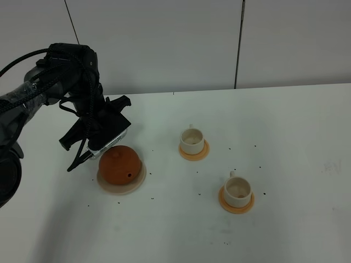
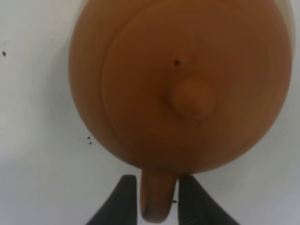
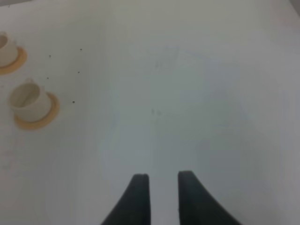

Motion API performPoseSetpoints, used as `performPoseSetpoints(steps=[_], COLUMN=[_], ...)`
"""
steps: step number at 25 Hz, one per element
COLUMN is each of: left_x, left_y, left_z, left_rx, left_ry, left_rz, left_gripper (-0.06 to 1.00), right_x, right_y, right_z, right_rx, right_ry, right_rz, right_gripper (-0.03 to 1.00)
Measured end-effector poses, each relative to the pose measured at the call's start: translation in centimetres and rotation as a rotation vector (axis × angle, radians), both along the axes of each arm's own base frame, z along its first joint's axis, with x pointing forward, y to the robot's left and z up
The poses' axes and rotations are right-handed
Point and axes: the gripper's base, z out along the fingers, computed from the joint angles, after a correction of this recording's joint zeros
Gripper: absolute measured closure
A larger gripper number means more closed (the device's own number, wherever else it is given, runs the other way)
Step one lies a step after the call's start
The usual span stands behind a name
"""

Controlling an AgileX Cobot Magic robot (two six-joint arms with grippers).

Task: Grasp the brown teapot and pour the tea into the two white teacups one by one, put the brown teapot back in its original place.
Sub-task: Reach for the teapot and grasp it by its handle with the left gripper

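The brown teapot (image 1: 122, 166) sits on its beige round coaster (image 1: 138, 182) at the left of the table. My left gripper (image 1: 104, 150) reaches down behind it. In the left wrist view the teapot (image 2: 183, 84) fills the picture, and my left gripper (image 2: 158, 187) has a dark finger pressed close on each side of the loop handle (image 2: 157, 197). The two white teacups (image 1: 192, 141) (image 1: 238, 189) stand upright on orange coasters, to the right of the teapot. My right gripper (image 3: 163, 180) hangs over bare table, slightly open and holding nothing. The same cups (image 3: 29, 99) (image 3: 4, 47) show at the edge of its view.
Small dark specks dot the white table (image 1: 285, 126) around the cups. A grey panelled wall (image 1: 164, 44) rises behind the table's back edge. The left arm's black cables (image 1: 33, 71) loop at the far left.
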Motion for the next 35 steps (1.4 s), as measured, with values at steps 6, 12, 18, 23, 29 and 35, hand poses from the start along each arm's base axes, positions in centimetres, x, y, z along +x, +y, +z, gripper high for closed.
performPoseSetpoints(steps=[6,12,18,23,29,35], left_x=[0.05,0.05,0.03,0.02,0.01,-0.01], left_y=[0.11,0.11,0.07,0.02,-0.04,-0.09], left_z=[-0.28,-0.28,-0.32,-0.32,-0.38,-0.33], left_rx=[0.005,0.005,0.0,-0.005,-0.012,-0.018], left_ry=[0.005,0.005,0.008,0.009,0.012,0.012], left_rz=[0.001,0.001,0.002,0.004,0.003,0.005], left_gripper=[0.69,0.72,0.77,0.77,0.77,0.77], right_x=[0.0,0.0,0.0,0.0,0.0,0.0], right_y=[0.0,0.0,0.0,0.0,0.0,0.0], right_z=[0.0,0.0,0.0,0.0,0.0,0.0], right_rx=[0.0,0.0,0.0,0.0,0.0,0.0], right_ry=[0.0,0.0,0.0,0.0,0.0,0.0], right_rz=[0.0,0.0,0.0,0.0,0.0,0.0], right_gripper=[0.82,0.82,0.82,0.82,0.82,0.82])
